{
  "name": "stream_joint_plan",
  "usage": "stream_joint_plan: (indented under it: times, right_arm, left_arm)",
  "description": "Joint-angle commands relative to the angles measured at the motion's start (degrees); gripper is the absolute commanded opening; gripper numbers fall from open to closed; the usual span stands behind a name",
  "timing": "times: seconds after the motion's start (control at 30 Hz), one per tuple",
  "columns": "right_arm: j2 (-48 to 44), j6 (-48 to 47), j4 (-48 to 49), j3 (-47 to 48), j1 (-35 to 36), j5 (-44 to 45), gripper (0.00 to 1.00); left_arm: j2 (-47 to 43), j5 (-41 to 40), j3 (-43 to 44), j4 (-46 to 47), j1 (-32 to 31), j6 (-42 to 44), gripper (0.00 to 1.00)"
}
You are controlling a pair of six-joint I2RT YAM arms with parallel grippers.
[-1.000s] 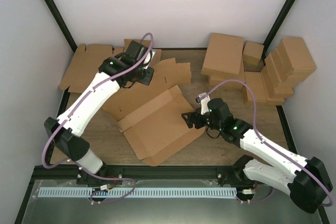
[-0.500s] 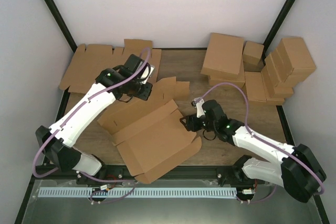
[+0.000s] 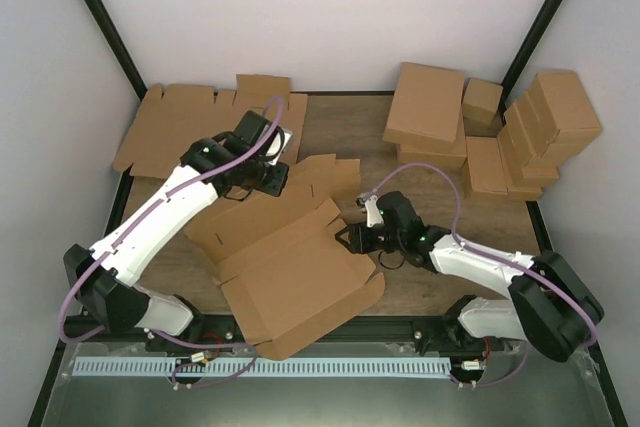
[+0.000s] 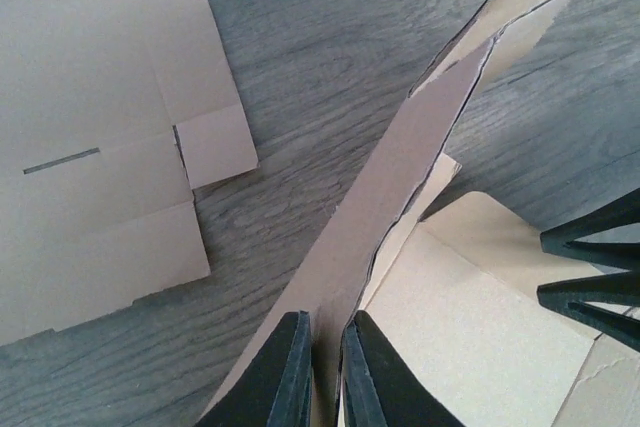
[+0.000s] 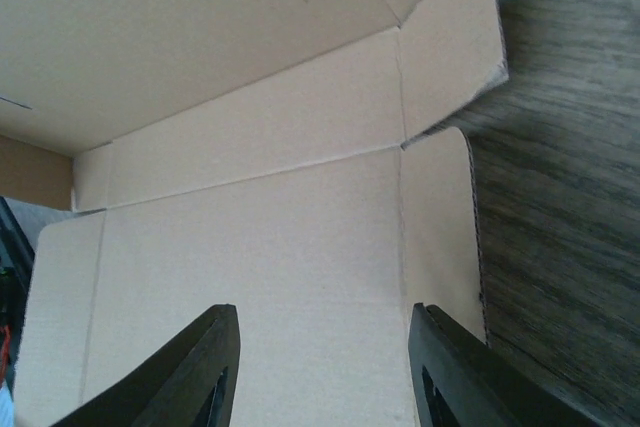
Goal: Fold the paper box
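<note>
Top cam: paper box (image 3: 300, 272) lies half-open on the table (image 3: 365, 132) between both arms, near corner past the front edge. L gripper (image 4: 327, 319): only its wrist cam shows it clenched on a raised flap (overhead hides the pinch). R gripper (image 5: 322, 317) is spread over the inner panel, grasping nothing.
</note>
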Motion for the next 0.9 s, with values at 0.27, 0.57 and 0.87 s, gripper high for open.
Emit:
stream_joint_plan:
  times: [0.27, 0.57, 0.87]
  right_arm:
    - [3.8, 4.2, 6.5, -3.5, -0.1, 5.4, 0.37]
    - [6.1, 6.1, 8.4, -5.3, -0.1, 6.2, 0.26]
    - [9.7, 7.6, 10.3, -7.0, -0.1, 5.7, 0.08]
  left_arm:
    - [-2.8, 2.9, -4.7, 4.6, -0.1, 0.4, 0.13]
    - [-3.6, 5.3, -6.2, 6.4, -0.1, 0.5, 0.15]
    - [-3.2, 7.5, -7.5, 7.9, -0.1, 0.3, 0.17]
